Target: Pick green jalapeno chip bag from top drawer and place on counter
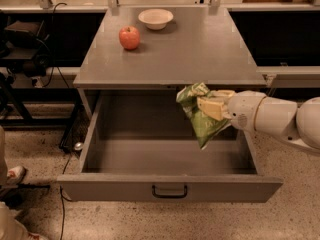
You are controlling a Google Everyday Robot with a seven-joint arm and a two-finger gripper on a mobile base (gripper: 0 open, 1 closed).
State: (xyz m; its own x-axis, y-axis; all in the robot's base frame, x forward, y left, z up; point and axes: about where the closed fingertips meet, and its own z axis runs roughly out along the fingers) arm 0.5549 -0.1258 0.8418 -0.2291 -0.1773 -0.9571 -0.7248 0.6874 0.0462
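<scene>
Grey counter (190, 54): red apple (129, 37) at 10 o'clock, white bowl (155, 18) at 11. Top drawer (170, 186) open below. Pincer (211, 102), from 3 o'clock, clamped on green jalapeno chip bag (199, 121), which hangs above drawer's right half.

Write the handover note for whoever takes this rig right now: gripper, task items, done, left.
Gripper: shut on the crinkled green foil chip bag, over the right side of the open, wide grey metal top drawer.
Bag: hangs clear of the drawer floor, near the front edge of the flat grey counter.
Done: bag grasped and lifted.
Left: carry it onto the counter, release; red apple and pale bowl sit at its back left.
</scene>
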